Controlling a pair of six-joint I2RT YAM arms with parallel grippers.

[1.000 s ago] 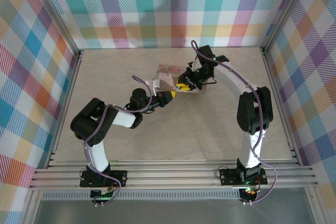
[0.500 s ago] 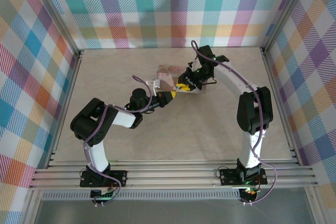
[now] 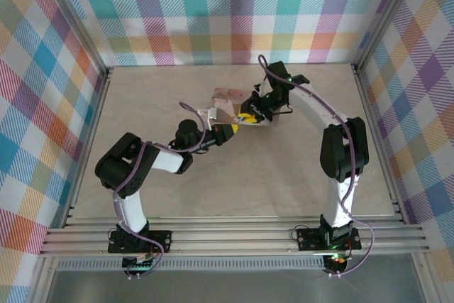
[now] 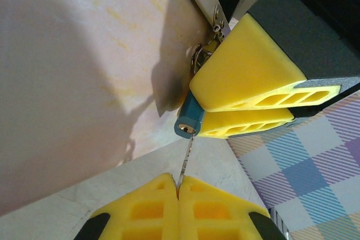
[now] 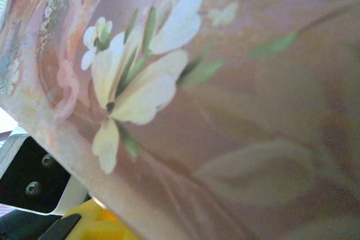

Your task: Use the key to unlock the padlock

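Left hand (image 4: 178,186): both yellow foam pads pressed flat together, clenched on the thin dull-metal key (image 4: 185,153). The blade stands out of the seam between the pads and points to 12 o'clock in the left wrist view.

Just past the blade tip is the round keyway face of the small blue-bodied padlock (image 4: 187,117). The tip sits at the mouth of the keyway; I cannot tell whether it has gone in.

Right hand (image 4: 198,111): comes in from 3 o'clock, its two yellow wedge fingers grasping the padlock body. That presents the keyway end toward my left hand. The shackle end runs toward 12 o'clock, to the metal hasp on the pink floral rectangular tin (image 5: 236,71).

Change over the last second: none that I can make out from above. Both arms, the tin and both grips sit where they were. Judgement: the approach is finished and I am at the fine-alignment point. The key is lined up but not seated or turned, so the lock is probably still fastened.

Pose, top view: the left arm is low and folded, its forearm reaching toward 2 to 3 o'clock over the pale surface (image 3: 284,175). The right arm arches high and bends back toward 9 o'clock. The hands meet at the tin's near edge.
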